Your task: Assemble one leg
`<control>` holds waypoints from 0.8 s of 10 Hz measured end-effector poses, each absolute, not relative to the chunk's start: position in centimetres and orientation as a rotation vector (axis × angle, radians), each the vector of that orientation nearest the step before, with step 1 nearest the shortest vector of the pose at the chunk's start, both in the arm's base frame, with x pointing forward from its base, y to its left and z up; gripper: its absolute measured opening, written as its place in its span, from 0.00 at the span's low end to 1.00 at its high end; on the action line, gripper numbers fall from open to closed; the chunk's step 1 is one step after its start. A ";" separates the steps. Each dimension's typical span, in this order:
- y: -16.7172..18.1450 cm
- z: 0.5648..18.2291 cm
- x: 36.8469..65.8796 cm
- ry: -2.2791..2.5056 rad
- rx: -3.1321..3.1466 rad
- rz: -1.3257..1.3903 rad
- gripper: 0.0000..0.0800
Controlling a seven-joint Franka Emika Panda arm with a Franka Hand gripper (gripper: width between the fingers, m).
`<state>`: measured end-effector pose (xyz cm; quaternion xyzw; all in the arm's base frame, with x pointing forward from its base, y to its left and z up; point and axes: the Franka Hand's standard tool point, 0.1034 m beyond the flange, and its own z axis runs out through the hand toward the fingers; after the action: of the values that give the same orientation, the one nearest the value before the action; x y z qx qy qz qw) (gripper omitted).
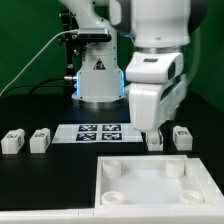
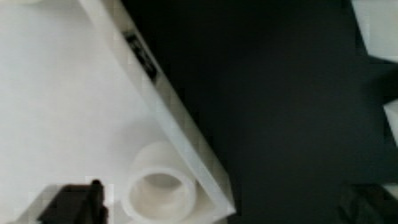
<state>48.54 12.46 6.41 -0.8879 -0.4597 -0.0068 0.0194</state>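
Four small white legs with marker tags lie on the black table in the exterior view. Two are at the left [image 1: 12, 141] [image 1: 40, 140], one is at the right [image 1: 182, 136], and one [image 1: 154, 142] sits just behind my gripper [image 1: 155, 130]. The gripper hangs low in front of this leg, over the far edge of the large white panel [image 1: 150, 195]. In the wrist view the gripper [image 2: 222, 208] is open and empty. One dark finger [image 2: 71, 205] stands over the panel [image 2: 63, 90] beside a round corner socket [image 2: 160, 190]. Part of a leg shows at the right edge of the wrist view.
The marker board [image 1: 98, 131] lies flat between the left legs and my gripper. The robot base [image 1: 98, 75] stands behind it. The panel's other sockets [image 1: 113, 170] [image 1: 175, 168] face up near its corners.
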 end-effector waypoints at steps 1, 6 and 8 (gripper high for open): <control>14.1 6.6 48.3 -1.191 -2.862 -0.021 0.81; 16.3 6.8 48.2 -0.459 -3.030 -0.005 0.81; 16.7 6.7 48.0 -0.258 -3.042 0.010 0.81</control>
<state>47.98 16.67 6.74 -0.9954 -0.0845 0.0031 0.0444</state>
